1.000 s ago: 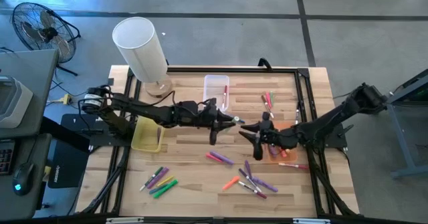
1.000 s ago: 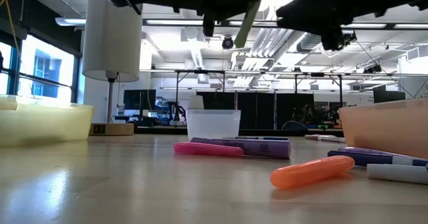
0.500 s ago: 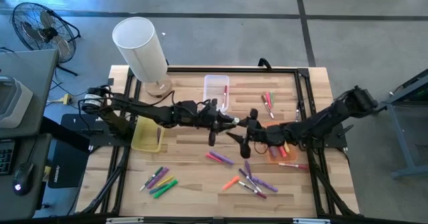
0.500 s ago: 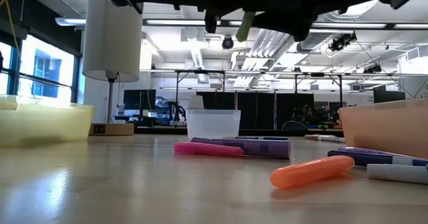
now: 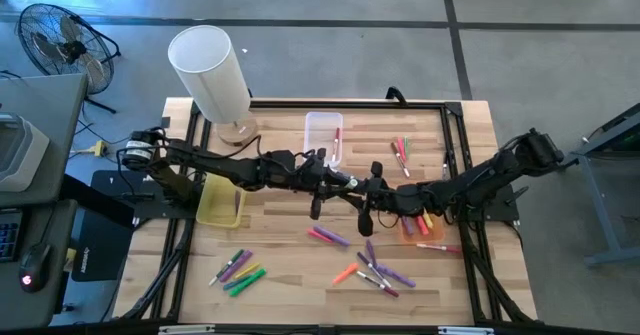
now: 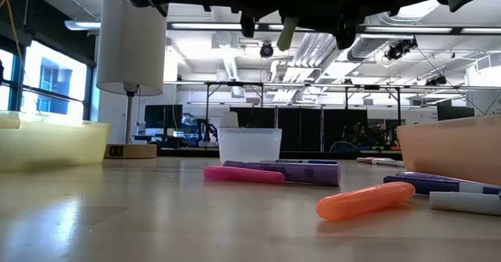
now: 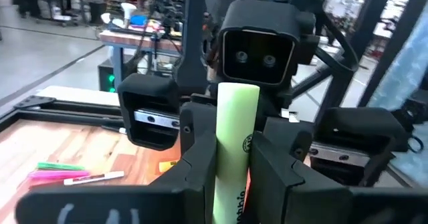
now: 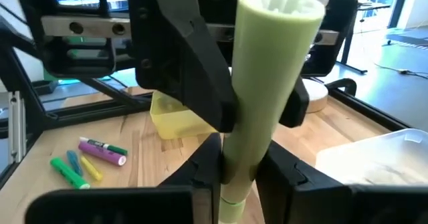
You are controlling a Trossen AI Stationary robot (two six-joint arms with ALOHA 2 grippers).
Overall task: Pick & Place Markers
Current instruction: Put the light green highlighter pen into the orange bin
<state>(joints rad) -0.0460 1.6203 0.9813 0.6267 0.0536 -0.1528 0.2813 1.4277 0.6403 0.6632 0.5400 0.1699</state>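
Yellow bin (image 5: 219, 207) holds a marker (image 5: 237, 204); clear bin (image 5: 322, 135) holds another.

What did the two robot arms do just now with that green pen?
The right pincer slid left to meet the left pincer and closed on the green pen that the left one holds. The left arm, the other pens and the bins stayed put.

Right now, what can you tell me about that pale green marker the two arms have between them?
The pale green marker is a smooth plastic cylinder with black lettering and a hollow, ribbed end. It is held above the wooden table's middle, touching no surface. The left gripper's fingers clamp it, and the right gripper's fingers flank its other end.
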